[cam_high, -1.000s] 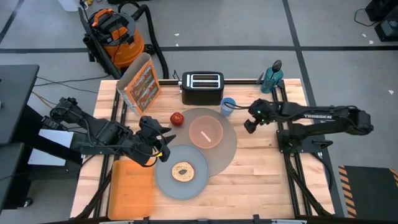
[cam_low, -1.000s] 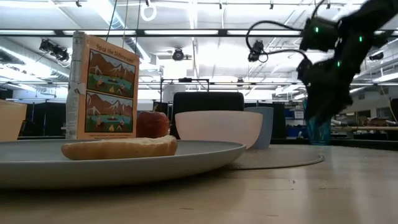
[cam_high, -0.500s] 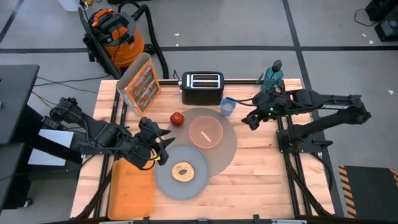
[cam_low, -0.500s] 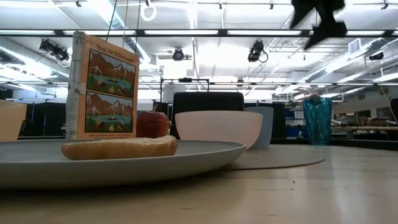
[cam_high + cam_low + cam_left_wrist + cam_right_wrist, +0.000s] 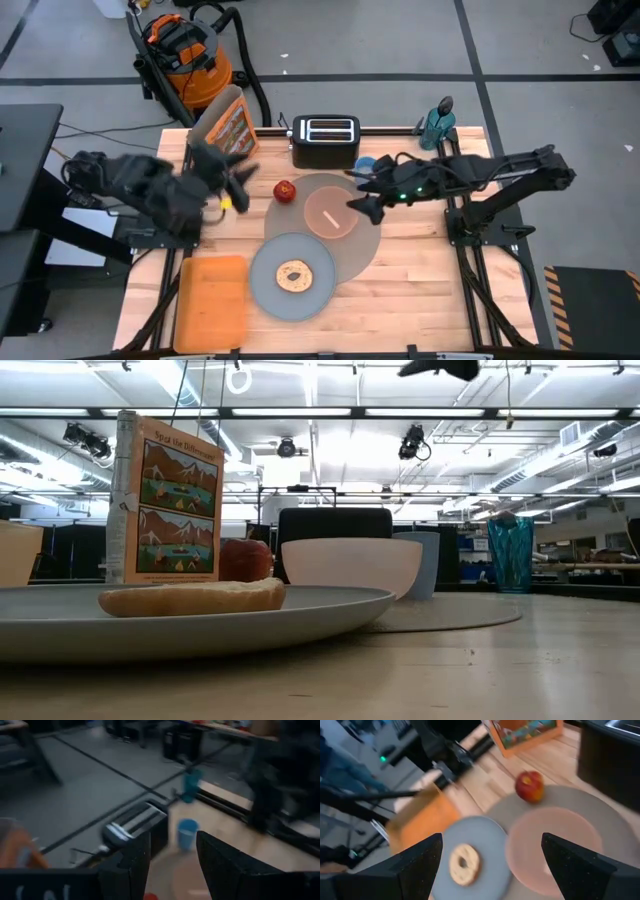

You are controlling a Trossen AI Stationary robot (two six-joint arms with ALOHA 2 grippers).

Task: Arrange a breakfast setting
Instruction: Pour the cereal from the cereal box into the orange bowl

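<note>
The round grey-brown mat point(image 5: 362, 240) lies mid-table with the pink bowl point(image 5: 331, 212) on it. The grey plate point(image 5: 292, 277) overlaps the mat's near-left edge and carries a bagel point(image 5: 292, 276). The red apple point(image 5: 284, 190) sits at the mat's far-left edge. The blue cup point(image 5: 367, 163) stands at its far edge, partly behind my right arm. A slim pale thing point(image 5: 329, 215) lies in the bowl. My right gripper point(image 5: 358, 192) hangs open above the mat's far right part, and shows open in its wrist view point(image 5: 492, 870). My left gripper point(image 5: 238, 185) is open point(image 5: 172, 865), raised left of the apple.
A black toaster point(image 5: 325, 140) and a picture box point(image 5: 225, 130) stand along the far edge. A teal bottle point(image 5: 437, 122) stands at the far right. An orange tray point(image 5: 211, 300) lies at the near left. Bare wood shows right of the mat.
My right gripper has risen and gone toward the table's left, from beside the mat's right edge to above the mat near the cup. My left gripper has risen from beside the plate and gone toward the far edge, tipping up toward level.
</note>
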